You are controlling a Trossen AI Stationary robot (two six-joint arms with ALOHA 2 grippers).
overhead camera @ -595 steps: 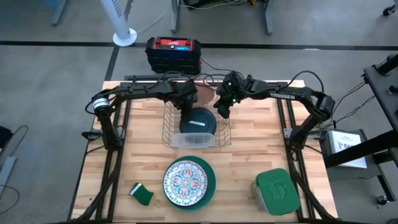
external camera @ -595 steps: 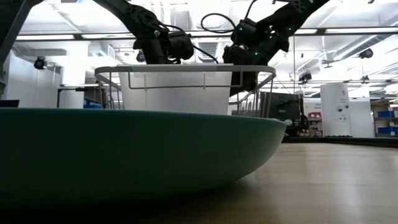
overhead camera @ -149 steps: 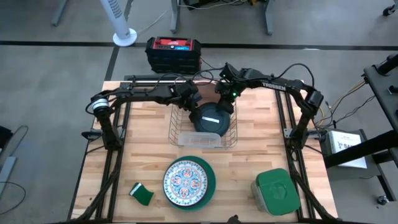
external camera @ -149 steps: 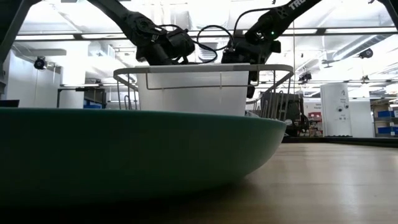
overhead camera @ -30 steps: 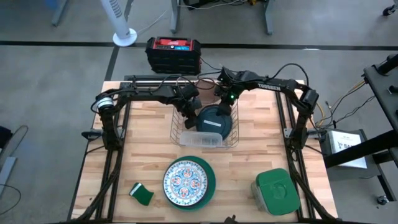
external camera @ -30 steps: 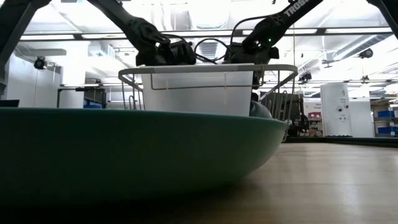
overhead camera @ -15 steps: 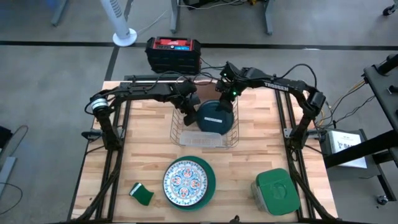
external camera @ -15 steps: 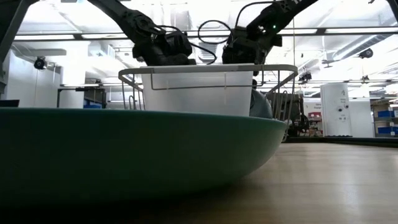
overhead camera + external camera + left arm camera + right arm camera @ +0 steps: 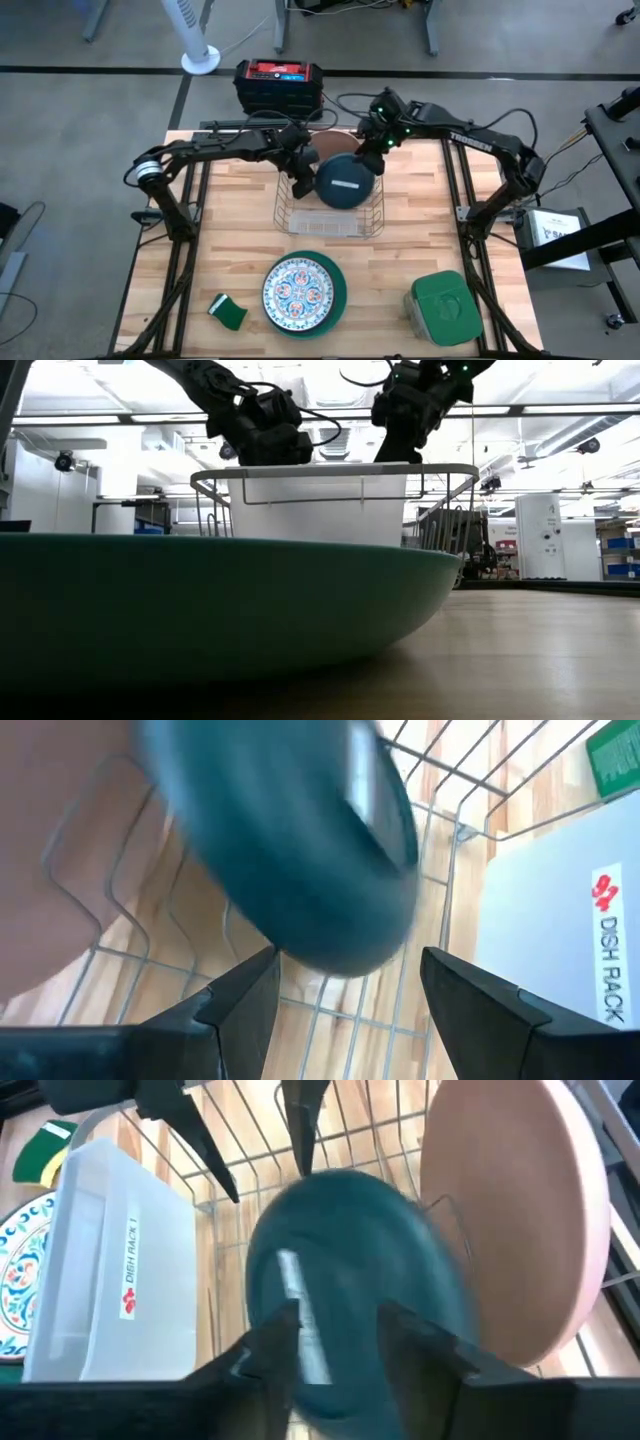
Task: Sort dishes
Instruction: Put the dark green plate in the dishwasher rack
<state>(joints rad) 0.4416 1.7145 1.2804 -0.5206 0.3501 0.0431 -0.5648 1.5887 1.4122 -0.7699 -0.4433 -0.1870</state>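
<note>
Plates are spread over two spots, and the wire dish rack (image 9: 328, 205) in the middle of the table (image 9: 420, 255) is the mark for both. Inside the rack, the dark teal plate (image 9: 345, 181) is seen standing on its edge, tilted. Behind it, at the far end of the rack, the salmon-pink plate (image 9: 520, 1220) is stood up too. On the near side of the rack, the white plate with blue-red ornament (image 9: 299, 292) is laid flat on the bright teal-green plate (image 9: 340, 285).

At the rack's left far corner, the left gripper (image 9: 300, 172) is held just beside the dark teal plate, its jaws partly open and gripping nothing. Over the rack's far right corner, the right gripper (image 9: 372, 150) is held above the dark teal plate; its jaws are apart and nothing is gripped.
</note>
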